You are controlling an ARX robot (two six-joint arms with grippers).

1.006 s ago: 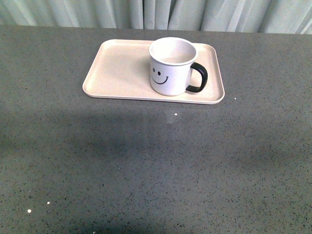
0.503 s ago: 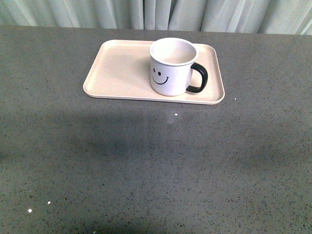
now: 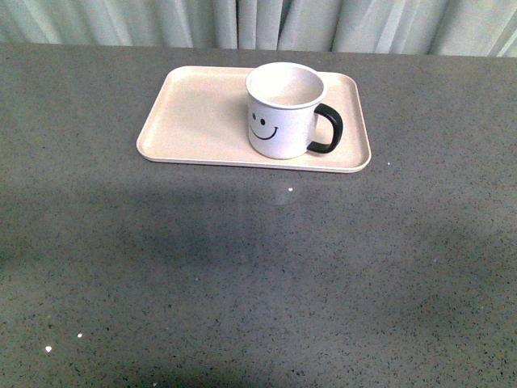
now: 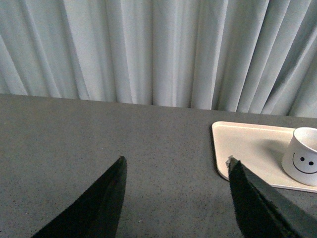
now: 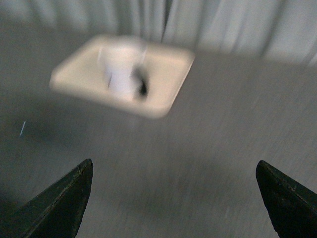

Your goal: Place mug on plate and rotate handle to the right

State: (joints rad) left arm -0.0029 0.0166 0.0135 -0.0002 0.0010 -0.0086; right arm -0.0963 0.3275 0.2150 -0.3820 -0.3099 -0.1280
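Jaws of left gripper [image 4: 176,163] and right gripper [image 5: 174,168] gape wide, empty
Smiley mug [image 3: 283,113] stands on the pink plate [image 3: 194,113], handle [image 3: 329,129] pointing right; task looks done

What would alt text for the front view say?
A white smiley-face mug stands upright on the right half of a pale pink tray, its black handle pointing right. The tray lies on a grey table before pale curtains.

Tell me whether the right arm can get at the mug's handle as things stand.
Probably yes. The right gripper is open and empty, only bare table lies between it and the plate, and the handle points right, unobstructed.
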